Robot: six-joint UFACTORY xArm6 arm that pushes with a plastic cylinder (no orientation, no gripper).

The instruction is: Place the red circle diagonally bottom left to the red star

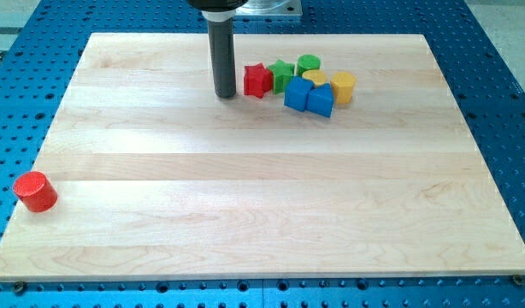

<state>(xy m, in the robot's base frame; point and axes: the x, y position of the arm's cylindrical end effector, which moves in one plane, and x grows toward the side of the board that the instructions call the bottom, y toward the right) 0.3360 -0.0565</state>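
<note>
The red circle (35, 191) is a short red cylinder at the view's far left, near the board's left edge. The red star (257, 80) lies near the view's top centre, at the left end of a cluster of blocks. My tip (226, 94) stands just left of the red star, very close to it or touching; I cannot tell which. The tip is far from the red circle, up and to its right.
To the right of the red star lie a green star (282, 74), a green cylinder (309, 63), two blue blocks (298, 92) (321, 100), a yellow block (314, 78) and a yellow cylinder-like block (343, 86). The wooden board (262, 214) lies on a blue perforated table.
</note>
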